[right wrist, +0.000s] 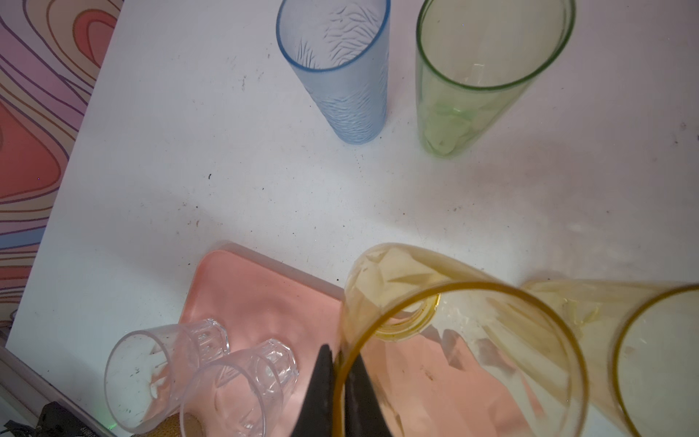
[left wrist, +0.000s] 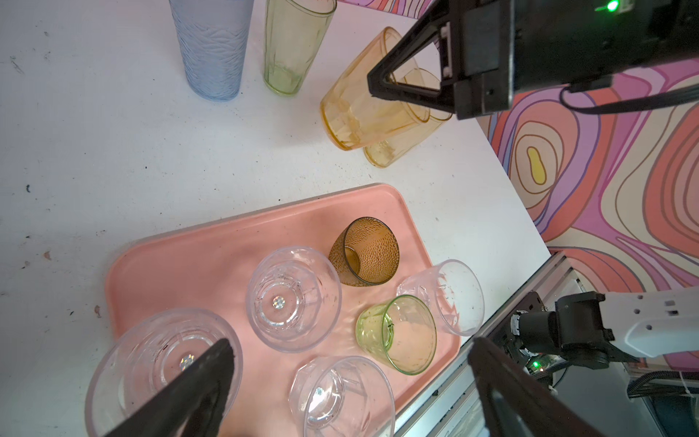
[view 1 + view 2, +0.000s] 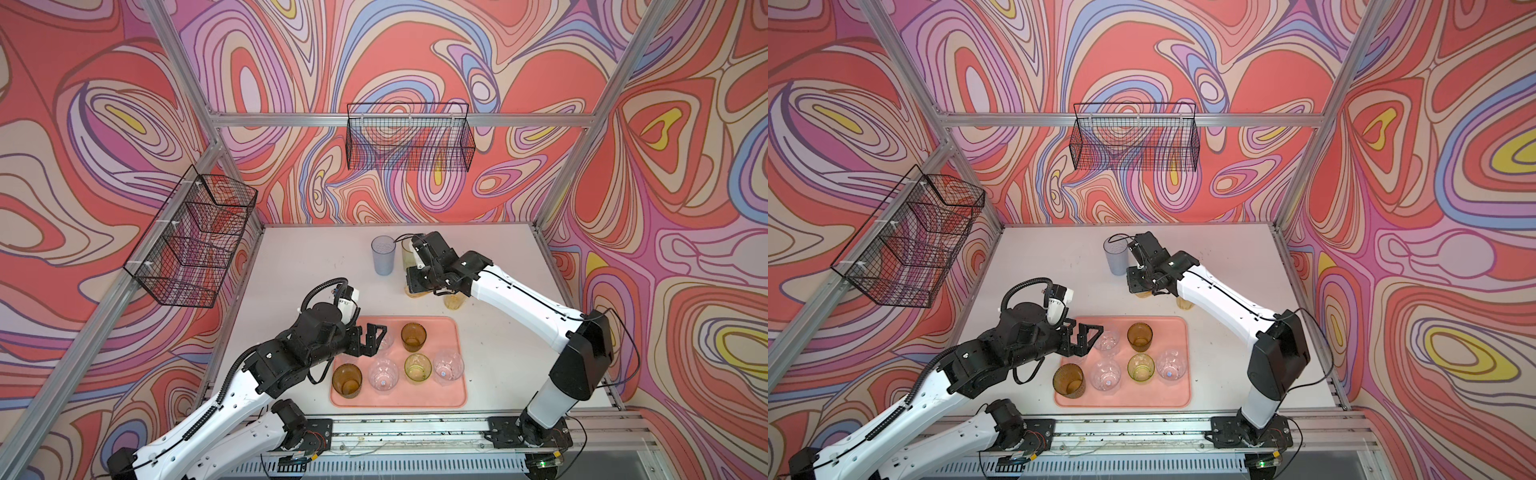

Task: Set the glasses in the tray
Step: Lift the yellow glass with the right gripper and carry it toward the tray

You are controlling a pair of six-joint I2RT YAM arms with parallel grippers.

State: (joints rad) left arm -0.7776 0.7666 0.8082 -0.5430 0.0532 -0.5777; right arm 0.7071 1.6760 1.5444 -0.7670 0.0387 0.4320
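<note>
The salmon-pink tray (image 3: 442, 332) lies at the table's front middle and holds several short glasses: two brown (image 3: 413, 336), one green (image 3: 417, 368) and clear faceted ones (image 3: 383, 375). My left gripper (image 3: 376, 338) hangs open over the tray's far left part, beside a clear glass (image 2: 162, 359), with nothing between its fingers (image 2: 206, 378). Beyond the tray, my right gripper (image 1: 340, 363) is shut on the rim of a tilted yellow-orange glass (image 2: 359, 113). A second yellow glass (image 3: 453, 301) stands close beside it. A tall pale blue glass (image 3: 383, 254) and a yellow-green one (image 1: 472, 75) stand further back.
Black wire baskets hang on the back wall (image 3: 409, 137) and the left wall (image 3: 195, 237). Aluminium frame posts border the white table (image 3: 299, 270). A metal rail (image 3: 415, 428) with both arm bases runs along the front edge.
</note>
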